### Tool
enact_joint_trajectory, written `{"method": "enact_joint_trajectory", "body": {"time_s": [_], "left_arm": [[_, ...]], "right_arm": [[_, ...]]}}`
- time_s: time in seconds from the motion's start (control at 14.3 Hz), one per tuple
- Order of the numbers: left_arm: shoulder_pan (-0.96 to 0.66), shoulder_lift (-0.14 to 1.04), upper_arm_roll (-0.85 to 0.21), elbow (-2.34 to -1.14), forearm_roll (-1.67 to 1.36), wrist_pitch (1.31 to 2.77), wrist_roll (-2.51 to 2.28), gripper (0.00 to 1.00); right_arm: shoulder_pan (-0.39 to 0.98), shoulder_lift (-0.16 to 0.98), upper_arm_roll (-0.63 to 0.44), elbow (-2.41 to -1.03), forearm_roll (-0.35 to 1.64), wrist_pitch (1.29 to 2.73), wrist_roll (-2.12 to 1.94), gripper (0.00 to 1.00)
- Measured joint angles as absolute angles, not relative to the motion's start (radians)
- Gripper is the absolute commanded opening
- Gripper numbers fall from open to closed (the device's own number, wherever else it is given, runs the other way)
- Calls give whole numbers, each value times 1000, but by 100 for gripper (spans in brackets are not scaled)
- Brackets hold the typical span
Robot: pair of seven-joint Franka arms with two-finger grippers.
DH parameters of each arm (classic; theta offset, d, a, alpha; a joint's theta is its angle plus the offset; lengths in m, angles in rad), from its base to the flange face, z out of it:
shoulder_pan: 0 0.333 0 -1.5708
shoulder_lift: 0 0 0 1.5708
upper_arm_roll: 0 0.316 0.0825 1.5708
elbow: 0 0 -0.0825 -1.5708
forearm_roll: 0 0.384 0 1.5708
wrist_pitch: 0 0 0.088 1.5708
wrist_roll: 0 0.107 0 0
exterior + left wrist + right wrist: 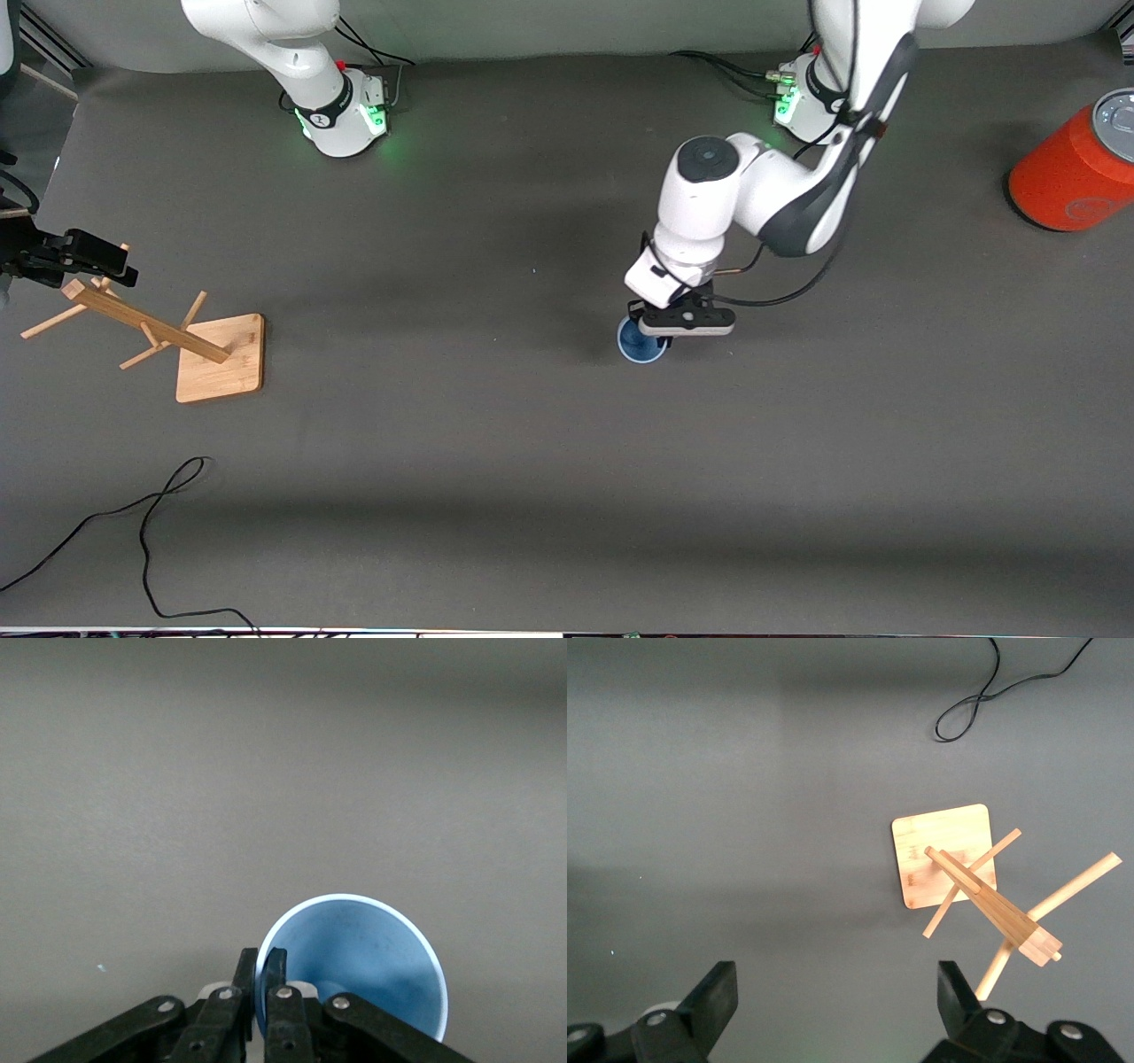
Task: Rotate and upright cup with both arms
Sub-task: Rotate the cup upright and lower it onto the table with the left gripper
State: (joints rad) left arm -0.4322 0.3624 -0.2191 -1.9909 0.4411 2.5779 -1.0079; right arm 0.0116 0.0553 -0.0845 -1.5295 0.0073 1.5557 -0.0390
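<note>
The left gripper is pinched shut on the rim of the cup, one finger inside the mouth and the other outside the wall, as the left wrist view shows. The cup sits about mid-table, toward the left arm's end, with its mouth facing up into both cameras, so it looks upright or close to it (whether its base rests on the mat or hangs just above cannot be told). The right gripper waits with its fingers spread wide and empty, up over the wooden rack at the right arm's end of the table, well apart from the cup. By this reading the rotating is done or nearly so, and the step in hand is setting the cup down square. The next move calls for the left arm to lower until the base sits flat, then part its fingers and lift straight up so the inner finger clears the rim without tipping the light cup.
</note>
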Motion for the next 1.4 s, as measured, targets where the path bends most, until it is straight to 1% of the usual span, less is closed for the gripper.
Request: {"method": "enact_joint_trajectory", "body": {"time_s": [0.35, 0.49, 0.56, 0.63, 0.91, 1.4], "left_arm": [[-454, 455, -219, -1995, 743, 2623, -1316, 0], [-464, 461, -219, -1994, 841, 2631, -1410, 0], [-470, 462, -220, -1995, 890, 2630, -1460, 57], [-476, 463, -220, -1995, 923, 2628, -1497, 100], [-479, 475, -219, -1995, 942, 2625, -1528, 100], [-478, 461, -218, -1981, 942, 2599, -1529, 100]], "right_arm": [[14, 55, -83, -1530, 7, 1555, -39, 100], [14, 55, -83, -1530, 7, 1555, -39, 100], [15, 55, -83, -1531, 7, 1555, -39, 100], [15, 55, -83, -1531, 7, 1555, -39, 100], [15, 55, -83, -1531, 7, 1555, -39, 100], [15, 55, -83, -1531, 7, 1555, -39, 100]]}}
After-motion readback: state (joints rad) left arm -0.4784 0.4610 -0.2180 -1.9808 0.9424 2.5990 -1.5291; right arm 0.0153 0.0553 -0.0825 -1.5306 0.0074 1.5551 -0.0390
